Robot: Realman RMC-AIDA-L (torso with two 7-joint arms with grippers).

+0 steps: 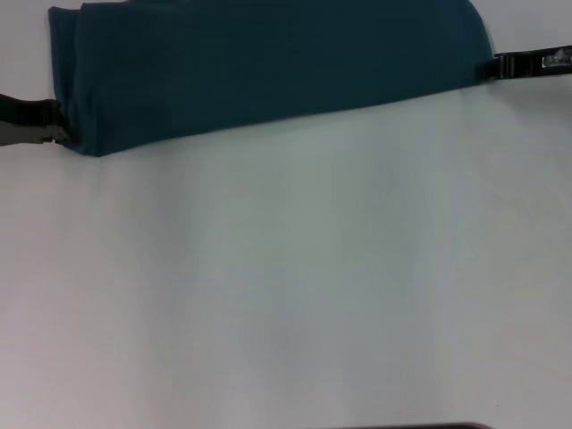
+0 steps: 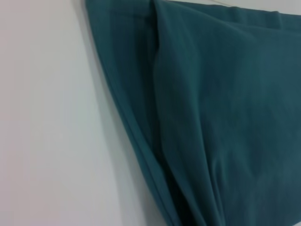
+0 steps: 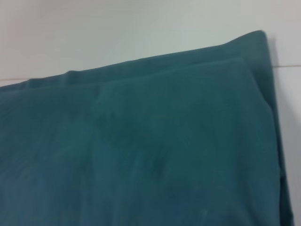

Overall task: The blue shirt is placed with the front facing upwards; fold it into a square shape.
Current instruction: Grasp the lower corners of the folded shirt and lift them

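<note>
Left gripper (image 1: 45, 123) at shirt's (image 1: 268, 63) left end, holding near-left corner; fingers' state: closed. Right gripper (image 1: 505, 67) at shirt's right end, touching edge; state likewise closed, most likely pinching it. Shirt lying as folded band across far part of desk (image 1: 286, 286), long axis left to right, slightly slanted: left end nearer robot, right end farther. Layered fold edges visible in both wrist views. Each end equally close to own arm. Next fold probably end over end, along long axis.
</note>
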